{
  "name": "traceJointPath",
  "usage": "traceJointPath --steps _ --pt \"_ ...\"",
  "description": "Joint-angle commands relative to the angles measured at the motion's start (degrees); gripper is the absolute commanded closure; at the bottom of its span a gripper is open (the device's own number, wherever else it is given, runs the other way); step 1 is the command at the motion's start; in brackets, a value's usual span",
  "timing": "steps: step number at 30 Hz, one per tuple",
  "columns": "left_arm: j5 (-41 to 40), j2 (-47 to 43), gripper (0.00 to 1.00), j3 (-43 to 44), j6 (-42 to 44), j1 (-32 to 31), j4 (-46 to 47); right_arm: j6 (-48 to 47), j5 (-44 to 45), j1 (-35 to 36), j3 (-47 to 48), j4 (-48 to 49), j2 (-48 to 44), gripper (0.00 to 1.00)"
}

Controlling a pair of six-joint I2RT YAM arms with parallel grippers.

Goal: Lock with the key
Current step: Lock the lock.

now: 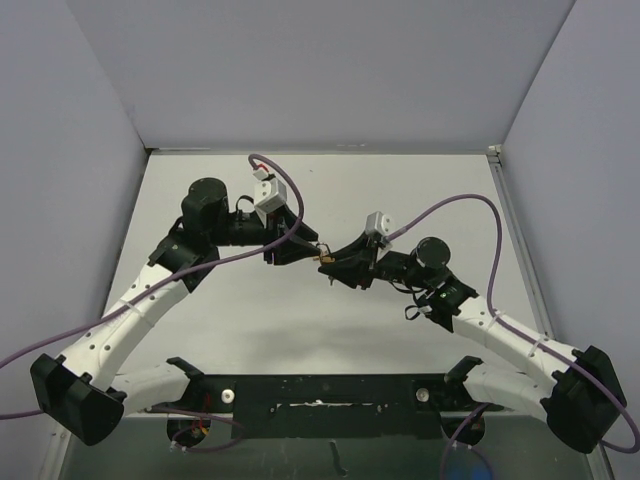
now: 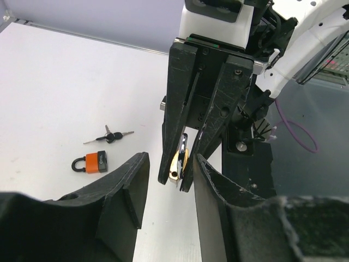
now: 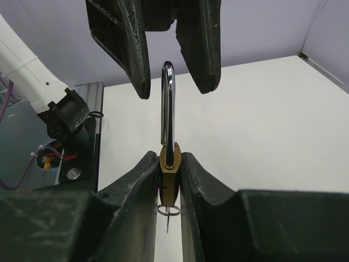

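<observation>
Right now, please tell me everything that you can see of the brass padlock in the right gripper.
The brass padlock is small, with a yellow metal body and a shiny steel shackle. It is held in the air and stands upright in the right wrist view, its body clamped between the fingers of the right gripper. The open left gripper flanks the shackle without clearly touching it. A small ring hangs under the body. Whether the shackle is latched cannot be told.

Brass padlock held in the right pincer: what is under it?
A thin metal ring and a short stem hang beneath the brass padlock. The right pincer clamps the sides of its body, and the keyhole seems to hold a key.
</observation>
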Motion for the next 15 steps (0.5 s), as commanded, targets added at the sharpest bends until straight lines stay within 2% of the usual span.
traceJointPath --steps 1,3,15 --pt "3.97 -2.03 0.66 -1.69 -4.49 1.02 9.50 0.35 0.18 0.21 0.45 5.08 -2.05 1.00" --pt "4.35 -2.16 0.70 -1.94 -4.94 1.07 10.02 0.43 0.27 0.22 0.28 5.12 -2.34 1.00" --pt "5.92 -1.94 0.74 -3.83 -7.75 1.10 13.84 0.96 0.86 0.26 -0.17 6.13 -1.99 1.00"
